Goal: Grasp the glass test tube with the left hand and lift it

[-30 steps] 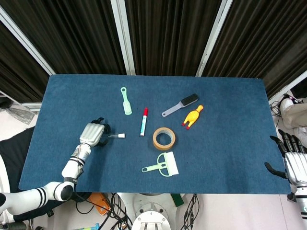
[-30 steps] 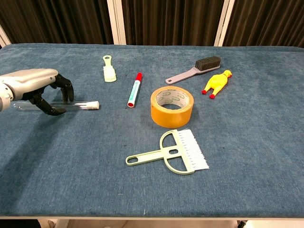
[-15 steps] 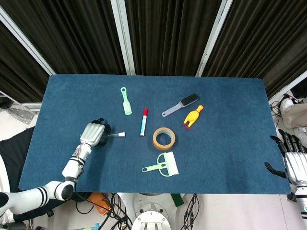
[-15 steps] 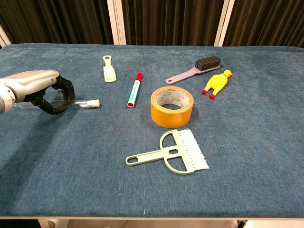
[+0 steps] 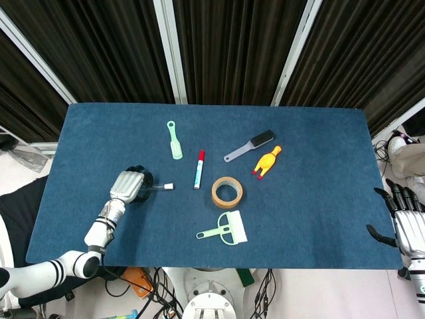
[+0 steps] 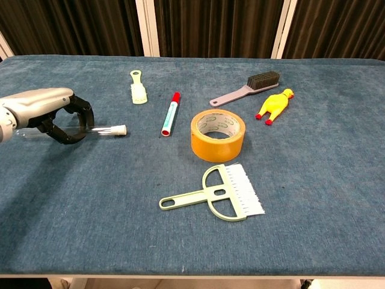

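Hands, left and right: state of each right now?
Left hand: fingers closed around the glass test tube.
Right hand: open, holding nothing, at the table edge.

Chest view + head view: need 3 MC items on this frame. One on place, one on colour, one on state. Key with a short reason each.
1. What lies just right of the marker?
A. comb
B. tape roll
C. rubber chicken

2. What colour is the marker's cap?
A. red
B. green
C. black

3. What is the left hand doing?
A. resting flat on the cloth
B. holding the brush
C. fingers curled around the test tube

Key: 1 B, the tape roll sits next to the marker in the chest view. 2 A, the far end of the marker is red. 3 C, the dark fingers close around the tube, whose white-capped end sticks out.
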You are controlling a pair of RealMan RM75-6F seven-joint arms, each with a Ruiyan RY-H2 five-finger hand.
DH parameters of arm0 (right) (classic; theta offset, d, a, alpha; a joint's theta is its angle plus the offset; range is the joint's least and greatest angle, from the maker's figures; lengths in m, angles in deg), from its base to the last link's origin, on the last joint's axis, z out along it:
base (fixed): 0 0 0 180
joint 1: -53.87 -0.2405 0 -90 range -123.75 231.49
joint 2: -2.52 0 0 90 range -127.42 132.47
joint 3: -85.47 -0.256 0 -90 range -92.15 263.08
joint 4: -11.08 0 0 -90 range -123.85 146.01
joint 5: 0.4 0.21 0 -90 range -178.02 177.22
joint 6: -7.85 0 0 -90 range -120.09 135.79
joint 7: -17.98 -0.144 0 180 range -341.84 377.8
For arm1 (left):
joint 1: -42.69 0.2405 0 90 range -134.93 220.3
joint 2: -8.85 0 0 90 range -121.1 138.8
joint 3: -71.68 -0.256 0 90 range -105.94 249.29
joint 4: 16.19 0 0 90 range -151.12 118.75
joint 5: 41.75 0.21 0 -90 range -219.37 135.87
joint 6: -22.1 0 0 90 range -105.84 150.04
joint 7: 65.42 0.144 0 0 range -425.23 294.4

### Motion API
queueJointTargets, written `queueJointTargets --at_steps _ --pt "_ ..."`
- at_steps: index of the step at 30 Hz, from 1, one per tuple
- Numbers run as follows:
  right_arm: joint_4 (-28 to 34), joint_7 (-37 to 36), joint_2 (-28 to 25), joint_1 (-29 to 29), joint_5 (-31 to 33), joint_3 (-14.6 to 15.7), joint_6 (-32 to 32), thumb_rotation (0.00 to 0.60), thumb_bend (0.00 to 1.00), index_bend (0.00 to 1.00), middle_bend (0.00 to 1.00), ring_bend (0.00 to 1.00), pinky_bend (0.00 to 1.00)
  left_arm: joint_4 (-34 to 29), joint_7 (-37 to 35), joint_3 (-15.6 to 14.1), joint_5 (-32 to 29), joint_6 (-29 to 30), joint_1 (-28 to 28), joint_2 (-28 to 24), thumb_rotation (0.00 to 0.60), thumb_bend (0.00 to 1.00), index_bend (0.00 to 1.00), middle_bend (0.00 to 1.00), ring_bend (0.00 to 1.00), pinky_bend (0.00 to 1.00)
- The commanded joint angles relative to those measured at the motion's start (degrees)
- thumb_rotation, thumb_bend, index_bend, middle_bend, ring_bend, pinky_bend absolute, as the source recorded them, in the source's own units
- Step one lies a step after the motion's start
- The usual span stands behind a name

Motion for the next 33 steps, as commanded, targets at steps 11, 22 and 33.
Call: queueJointTargets --at_steps 11,22,33 --pt "0.09 0.25 0.06 0.02 0.20 -0.05 -0.03 0.600 0.36 0.20 0.05 0.01 0.00 -3.33 -15.80 0.32 6.59 -0.42 1.14 -4.66 0.600 0.47 0.53 0.56 0.21 0.22" --pt "0.15 0.19 0.01 0.05 0.18 -0.04 0.01 0.600 0.36 0.20 0.05 0.01 0.00 -13.88 -13.21 2.35 10.68 4.11 0.69 -13.09 0.600 0.47 0.53 0.56 0.21 0.22" --pt "0.26 -0.05 -0.06 0.09 0.12 0.01 -0.01 0.600 0.36 0.20 0.05 0.01 0.00 -29.63 -3.15 6.25 8.93 5.49 -0.82 -26.00 0.600 0.47 0.53 0.56 0.21 0.22"
